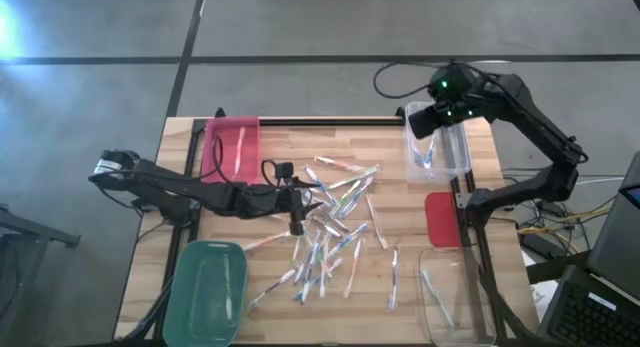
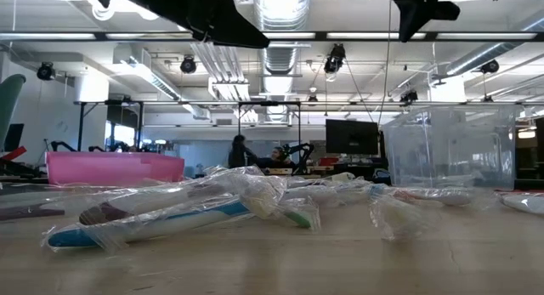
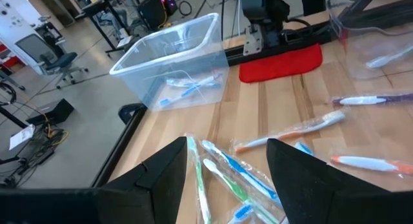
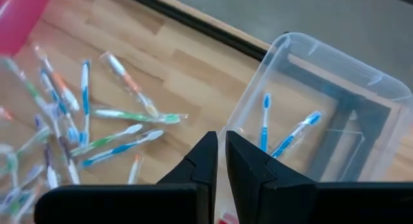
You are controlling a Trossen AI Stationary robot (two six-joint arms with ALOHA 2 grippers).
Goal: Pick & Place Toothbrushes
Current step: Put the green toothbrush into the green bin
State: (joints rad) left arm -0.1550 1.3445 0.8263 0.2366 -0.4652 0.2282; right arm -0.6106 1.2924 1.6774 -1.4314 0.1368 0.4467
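Right gripper, fingers nearly together, hangs over the clear bin holding two blue toothbrushes; left gripper, fingers apart, is held high above the table near the loose ones.

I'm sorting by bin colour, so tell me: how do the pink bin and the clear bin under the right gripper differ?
The pink bin is opaque and sits at the table's far left; the clear bin is see-through and sits at the far right. The pink bin holds one pale toothbrush, the clear bin blue ones. The right gripper hangs above the clear bin; none is over the pink. Both are rectangular.
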